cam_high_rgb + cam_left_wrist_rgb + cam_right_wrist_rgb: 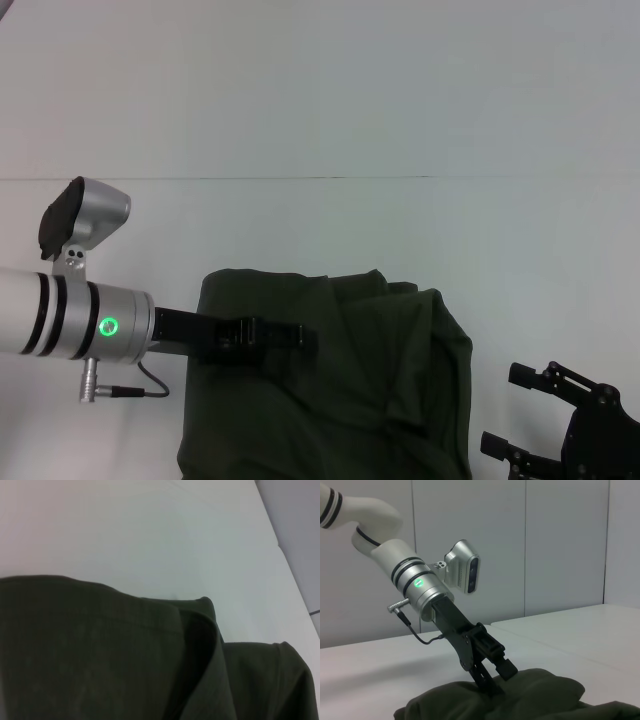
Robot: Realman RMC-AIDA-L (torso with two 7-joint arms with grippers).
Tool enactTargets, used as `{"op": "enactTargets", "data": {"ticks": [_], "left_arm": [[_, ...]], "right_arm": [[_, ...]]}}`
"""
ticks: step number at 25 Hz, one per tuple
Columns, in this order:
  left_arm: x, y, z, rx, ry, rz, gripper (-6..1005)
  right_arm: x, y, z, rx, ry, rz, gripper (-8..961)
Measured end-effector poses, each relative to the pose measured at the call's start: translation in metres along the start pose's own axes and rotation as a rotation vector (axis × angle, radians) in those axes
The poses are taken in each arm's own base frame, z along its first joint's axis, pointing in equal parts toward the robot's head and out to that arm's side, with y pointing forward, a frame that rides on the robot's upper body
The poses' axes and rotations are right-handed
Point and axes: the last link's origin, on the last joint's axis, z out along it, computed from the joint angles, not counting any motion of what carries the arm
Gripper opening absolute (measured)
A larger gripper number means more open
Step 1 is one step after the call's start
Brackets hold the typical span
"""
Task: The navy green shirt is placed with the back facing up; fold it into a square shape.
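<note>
the left gripper [285,335] touches the folded navy green shirt [340,400] near its far edge, while the right gripper [520,410], fingers wide, waits beside the shirt's right edge on the white table [320,100].

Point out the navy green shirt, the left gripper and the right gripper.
navy green shirt [370,400], head view, on the rumpled middle of the cloth.
left gripper [496,679], right wrist view, at the fingertips pressing into the cloth.
right gripper [520,410], head view, between its spread fingers.

Left claw [285,335] reaches in angled downward; right claw [520,410] rests open.
</note>
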Motion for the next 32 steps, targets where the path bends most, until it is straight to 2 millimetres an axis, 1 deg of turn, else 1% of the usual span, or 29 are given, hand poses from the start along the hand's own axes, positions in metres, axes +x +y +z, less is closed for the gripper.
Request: {"op": "enactTargets", "data": {"ticks": [9, 15, 20, 26, 32], "left_arm": [[0.0008, -0.0047, -0.0036, 0.016, 0.013, -0.004, 933], [0.0002, 0.0002, 0.0007, 0.008, 0.002, 0.028, 933], [0.0005, 0.0016, 0.0027, 0.012, -0.004, 0.035, 773], [0.0002, 0.0019, 0.0053, 0.017, -0.001, 0.041, 551], [0.0038, 0.0037, 0.0057, 0.031, 0.015, 0.082, 259]], "right_arm": [[-0.0001, 0.0, -0.0002, 0.0, -0.001, 0.002, 871], [-0.0002, -0.0004, 0.0001, 0.001, 0.0, 0.005, 868], [-0.0006, -0.0005, -0.0002, 0.002, -0.003, 0.007, 865], [-0.0006, 0.0002, -0.0003, 0.0, -0.005, 0.008, 862], [-0.0018, 0.0015, -0.0004, -0.006, -0.015, 0.01, 858]]}}
